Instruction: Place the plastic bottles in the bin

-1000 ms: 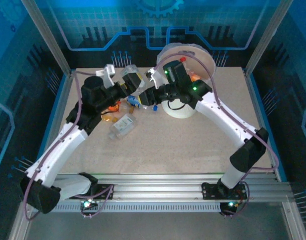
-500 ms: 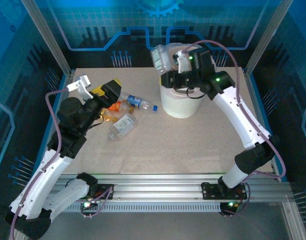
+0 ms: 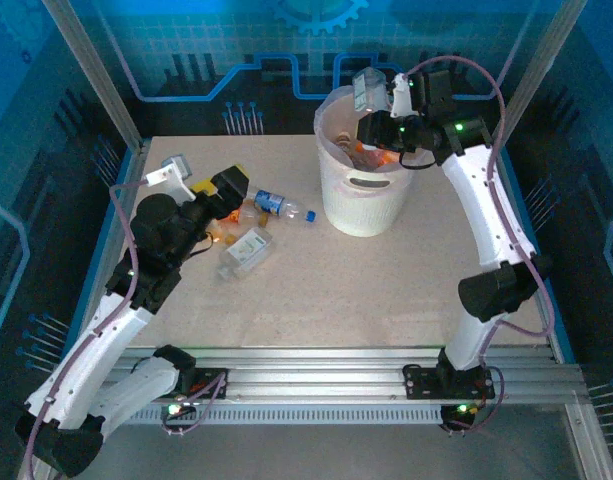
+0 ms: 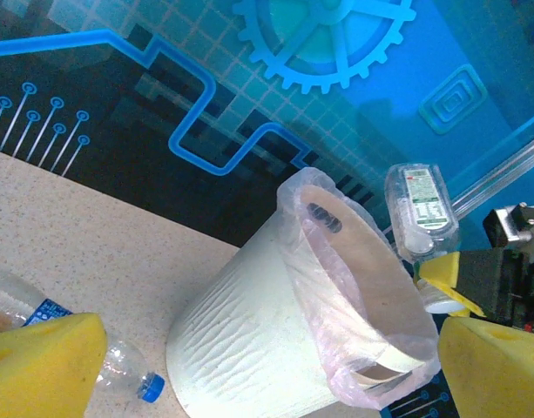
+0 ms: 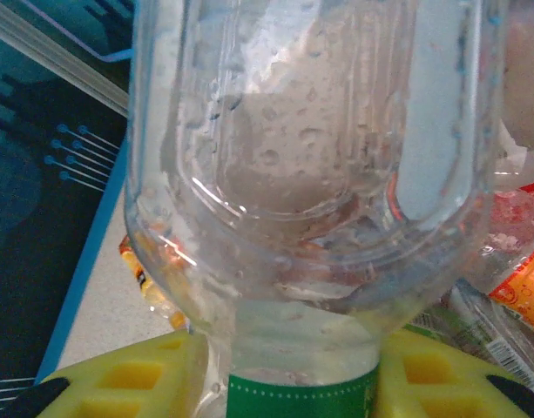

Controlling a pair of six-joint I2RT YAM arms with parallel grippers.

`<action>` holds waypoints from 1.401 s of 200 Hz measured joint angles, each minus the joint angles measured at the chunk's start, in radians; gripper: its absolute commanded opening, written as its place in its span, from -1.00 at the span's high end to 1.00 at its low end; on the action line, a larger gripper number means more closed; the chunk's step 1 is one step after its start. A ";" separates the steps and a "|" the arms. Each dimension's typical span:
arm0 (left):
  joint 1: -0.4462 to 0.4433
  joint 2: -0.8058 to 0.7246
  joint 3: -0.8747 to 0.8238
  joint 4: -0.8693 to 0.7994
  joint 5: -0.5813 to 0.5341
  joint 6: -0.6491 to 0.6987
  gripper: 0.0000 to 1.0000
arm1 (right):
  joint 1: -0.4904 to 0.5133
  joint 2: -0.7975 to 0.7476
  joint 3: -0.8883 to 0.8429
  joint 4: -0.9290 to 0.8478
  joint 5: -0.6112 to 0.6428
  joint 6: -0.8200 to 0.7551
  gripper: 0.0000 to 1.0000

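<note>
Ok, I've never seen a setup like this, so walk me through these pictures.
These are two robot arms bolted at the near edge of a table. The wide picture looks down from above and behind them. The other two come from a small camera on each wrist, so the yellow pads at the edges are that arm's own fingers. On the table stand a white bin and, left of it, a few loose bottles. The right hand grips a clear bottle by its narrow end over the bin, where other bottles already lie. The left hand is open and holds nothing, near the loose bottles.
</note>
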 measured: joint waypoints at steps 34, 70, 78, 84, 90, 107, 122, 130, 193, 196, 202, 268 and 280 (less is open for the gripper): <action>0.000 0.007 -0.014 -0.006 -0.022 0.000 -0.98 | -0.005 0.099 0.095 -0.091 0.021 -0.020 0.58; 0.000 0.014 -0.014 -0.011 -0.039 0.000 -0.98 | -0.012 0.177 0.161 -0.153 0.034 -0.034 0.52; 0.000 0.016 -0.014 -0.013 -0.041 0.000 -0.98 | -0.013 0.191 0.173 -0.162 0.040 -0.036 0.52; 0.000 0.017 -0.014 -0.014 -0.043 0.000 -0.98 | -0.015 0.203 0.183 -0.171 0.047 -0.038 0.52; 0.000 0.018 -0.014 -0.017 -0.043 0.000 -0.98 | -0.017 0.213 0.191 -0.177 0.051 -0.038 0.52; 0.000 0.021 -0.015 -0.019 -0.048 0.000 -0.98 | -0.021 0.241 0.217 -0.196 0.068 -0.042 0.52; 0.000 0.025 -0.015 -0.022 -0.050 0.000 -0.98 | -0.026 0.265 0.237 -0.209 0.079 -0.045 0.52; 0.000 0.027 -0.016 -0.026 -0.051 0.000 -0.98 | -0.029 0.277 0.249 -0.216 0.084 -0.047 0.50; 0.003 0.039 -0.026 -0.045 -0.066 -0.007 -0.98 | -0.050 0.357 0.297 -0.250 0.130 -0.064 0.37; 0.003 0.039 -0.027 -0.046 -0.066 -0.008 -0.98 | -0.050 0.358 0.297 -0.249 0.132 -0.064 0.36; 0.005 0.040 -0.027 -0.049 -0.066 -0.008 -0.98 | -0.051 0.361 0.299 -0.249 0.134 -0.064 0.36; 0.015 0.055 -0.031 -0.068 -0.073 -0.008 -0.98 | -0.051 0.379 0.323 -0.261 0.149 -0.086 -0.10; 0.018 0.058 -0.032 -0.073 -0.073 -0.008 -0.98 | -0.050 0.380 0.323 -0.262 0.149 -0.098 -0.30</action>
